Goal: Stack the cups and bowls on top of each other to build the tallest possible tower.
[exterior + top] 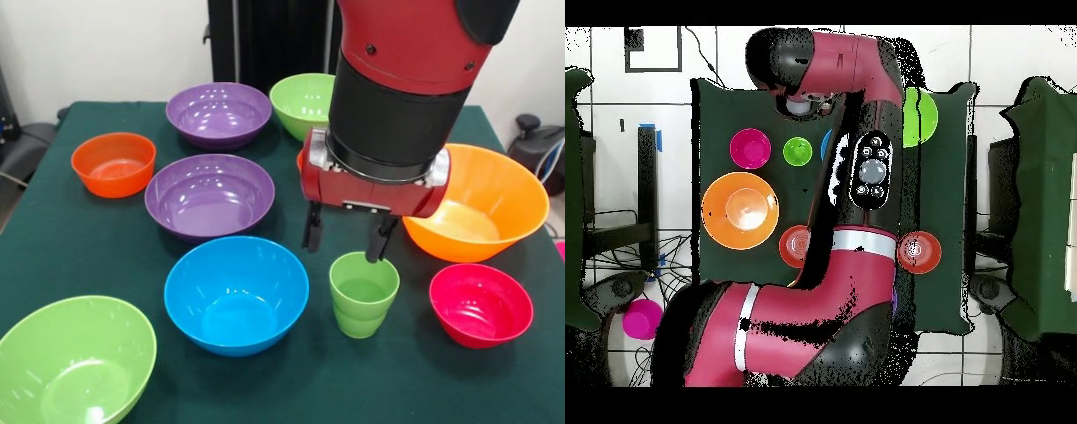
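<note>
The light-green cup point(364, 294) stands upright on the table, near the front right; it also shows in the overhead view point(798, 151). My gripper point(346, 237) hangs open and empty well above and a little in front of it. Bowls stand singly around it: blue point(236, 294), pink-red point(481, 305), large orange point(481, 199), two purple point(209, 196) point(218, 115), two lime-green point(75, 371) point(300, 102), and a small orange-red one point(113, 163). A second orange-red bowl point(795, 245) is mostly hidden behind the gripper in the front view.
The table point(53, 230) has a dark green cover. The blue bowl sits close to the left of the cup and the pink-red bowl close to its right. The arm point(865, 180) hides the purple bowls in the overhead view. A pink object point(642, 318) lies on the floor.
</note>
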`<control>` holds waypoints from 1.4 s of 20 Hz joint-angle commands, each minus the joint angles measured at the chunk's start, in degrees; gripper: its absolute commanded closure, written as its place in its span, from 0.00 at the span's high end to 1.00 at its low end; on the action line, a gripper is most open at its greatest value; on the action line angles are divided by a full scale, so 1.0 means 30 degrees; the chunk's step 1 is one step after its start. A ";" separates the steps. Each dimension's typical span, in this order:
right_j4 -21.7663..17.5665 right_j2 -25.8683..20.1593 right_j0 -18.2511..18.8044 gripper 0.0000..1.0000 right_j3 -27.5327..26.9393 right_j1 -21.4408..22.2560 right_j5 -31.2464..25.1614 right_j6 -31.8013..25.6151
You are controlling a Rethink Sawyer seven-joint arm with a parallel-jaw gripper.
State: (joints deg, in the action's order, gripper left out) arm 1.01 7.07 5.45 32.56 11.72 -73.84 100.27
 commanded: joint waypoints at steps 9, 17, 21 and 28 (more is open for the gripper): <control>0.0203 -0.0719 -0.0399 1.00 0.0209 -0.0174 -0.1303 0.2387; 0.0129 -0.0734 -0.0574 1.00 0.2637 -0.0105 0.0541 0.2633; 0.0119 -0.0817 -0.0583 1.00 0.3510 0.0014 0.1342 0.2640; 0.0066 -0.0821 -0.0618 1.00 0.5480 0.0453 0.3348 0.2899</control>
State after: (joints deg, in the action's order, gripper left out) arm 1.34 7.82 4.69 38.91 11.66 -69.75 100.27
